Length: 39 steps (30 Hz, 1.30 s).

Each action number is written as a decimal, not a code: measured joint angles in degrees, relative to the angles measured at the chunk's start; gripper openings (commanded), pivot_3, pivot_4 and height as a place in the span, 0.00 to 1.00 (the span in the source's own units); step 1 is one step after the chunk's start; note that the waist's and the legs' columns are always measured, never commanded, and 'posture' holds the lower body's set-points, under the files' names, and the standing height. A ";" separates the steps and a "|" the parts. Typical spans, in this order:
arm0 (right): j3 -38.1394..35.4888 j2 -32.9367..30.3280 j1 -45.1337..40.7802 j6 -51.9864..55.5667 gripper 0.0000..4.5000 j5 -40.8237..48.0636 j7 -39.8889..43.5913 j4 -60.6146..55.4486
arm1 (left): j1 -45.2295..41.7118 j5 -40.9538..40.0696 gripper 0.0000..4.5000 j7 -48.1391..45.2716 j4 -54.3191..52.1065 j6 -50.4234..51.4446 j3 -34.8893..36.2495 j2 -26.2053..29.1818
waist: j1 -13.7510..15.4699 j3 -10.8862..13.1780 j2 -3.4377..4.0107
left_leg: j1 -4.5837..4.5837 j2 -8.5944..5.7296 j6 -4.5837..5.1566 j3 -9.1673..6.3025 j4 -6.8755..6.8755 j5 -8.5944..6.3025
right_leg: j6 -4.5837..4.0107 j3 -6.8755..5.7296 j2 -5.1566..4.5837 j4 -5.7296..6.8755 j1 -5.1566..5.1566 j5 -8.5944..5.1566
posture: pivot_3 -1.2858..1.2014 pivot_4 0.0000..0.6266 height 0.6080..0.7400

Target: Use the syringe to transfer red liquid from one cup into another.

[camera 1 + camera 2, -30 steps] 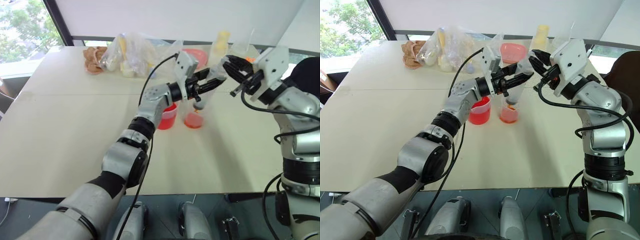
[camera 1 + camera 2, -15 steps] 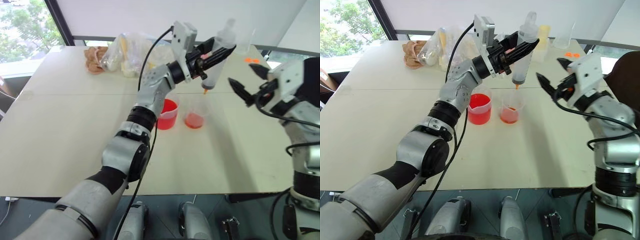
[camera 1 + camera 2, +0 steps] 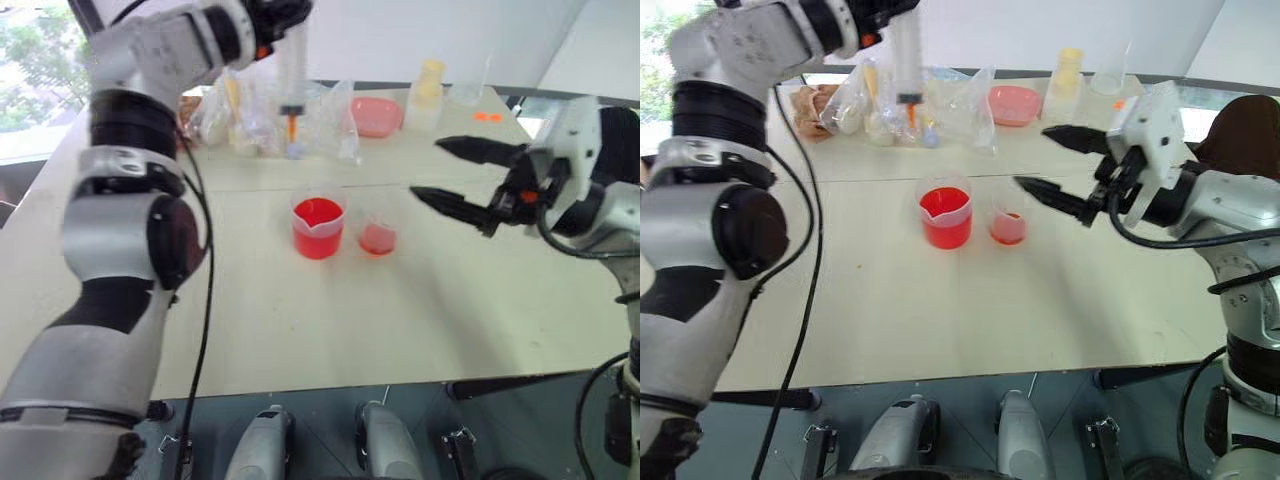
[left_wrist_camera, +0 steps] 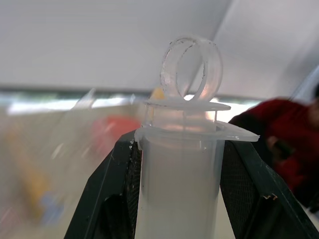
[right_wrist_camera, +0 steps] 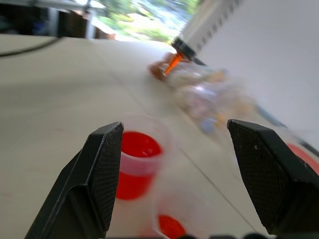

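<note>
The left pincer is clamping the syringe upright; the right pincer is gaping wide, holding nothing.

The left arm has silver-grey rounded shells with black joint bands, and a thin black cable runs along it. The right arm is the same, with a white camera block at the wrist. The fingers are black, pointed, with textured pads.
</note>
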 measured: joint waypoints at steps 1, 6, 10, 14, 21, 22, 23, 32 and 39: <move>1.21 0.48 -0.18 0.22 0.77 0.69 0.57 -0.42 | 0.42 0.52 0.42 1.17 0.00 3.97 -0.25 1.26 | 0.21 0.00 -0.01 | -0.01 0.00 0.00 -0.01 0.01 0.00 | 0.00 0.00 0.00 -0.01 0.00 0.00 | 0.52 0.24 1.00; 8.95 3.87 -0.23 0.12 0.77 1.78 3.73 -0.73 | 10.39 1.43 0.42 6.44 -5.42 24.33 0.44 6.02 | 0.06 0.00 -0.02 | -0.02 -0.01 -0.03 -0.01 0.02 0.02 | 0.00 0.01 -0.02 0.27 -0.04 0.00 | 0.52 0.24 1.00; 14.73 6.35 0.32 -3.07 0.77 -3.20 3.90 1.90 | 23.13 1.35 0.42 9.94 -12.39 34.87 4.90 4.81 | 0.01 0.00 -0.03 | -0.07 -0.01 -0.16 0.00 0.03 0.09 | -0.01 0.07 -0.03 0.50 -0.22 0.00 | 0.52 0.24 1.00; 17.34 7.73 1.02 -5.11 0.77 -5.77 4.72 2.63 | 32.98 -1.16 0.42 12.35 -21.38 37.69 8.69 0.29 | 0.38 0.01 -0.09 | -0.10 -0.01 -0.56 -0.08 0.04 0.32 | -0.03 0.07 -0.11 0.55 -0.25 0.00 | 0.52 0.24 1.00; 18.69 9.16 2.40 -7.04 0.78 -8.99 4.51 3.86 | 39.69 -3.17 0.84 15.30 -35.87 37.69 9.67 -4.18 | 0.23 0.00 -0.11 | 0.00 -0.02 -0.56 -0.09 0.03 0.31 | -0.06 0.09 -0.14 0.56 -0.25 0.01 | 0.52 0.24 1.00; 18.73 9.42 2.52 -7.06 0.78 -9.24 4.40 3.86 | 39.85 -3.11 0.93 15.48 -36.69 37.65 9.84 -4.33 | 0.22 0.00 -0.11 | 0.01 -0.03 -0.54 -0.10 0.03 0.30 | -0.07 0.09 -0.12 0.57 -0.25 0.02 | 0.52 0.24 1.00; 18.76 9.50 2.64 -7.10 0.78 -9.39 4.25 3.86 | 39.96 -2.97 0.99 15.65 -37.40 37.59 9.84 -4.33 | 0.15 0.00 -0.11 | 0.03 -0.04 -0.54 -0.09 0.03 0.30 | -0.09 0.09 -0.11 0.58 -0.25 0.03 | 0.52 0.24 1.00; 18.74 8.45 5.78 -7.15 0.78 -11.01 4.22 3.54 | 46.79 -1.25 0.99 14.34 -48.83 28.15 4.41 -1.63 | 0.10 0.00 -0.11 | 0.04 0.02 -0.57 -0.08 0.00 0.32 | -0.11 0.12 -0.12 0.56 -0.26 0.03 | 0.52 0.24 1.00; 11.27 2.88 11.57 -4.82 0.78 -8.07 5.00 0.57 | 52.55 -4.53 0.99 1.41 -59.65 7.85 7.00 8.36 | 0.21 0.00 -0.10 | 0.03 0.07 -0.50 -0.05 -0.04 0.27 | -0.16 0.13 -0.16 0.44 -0.23 0.04 | 0.52 0.24 1.00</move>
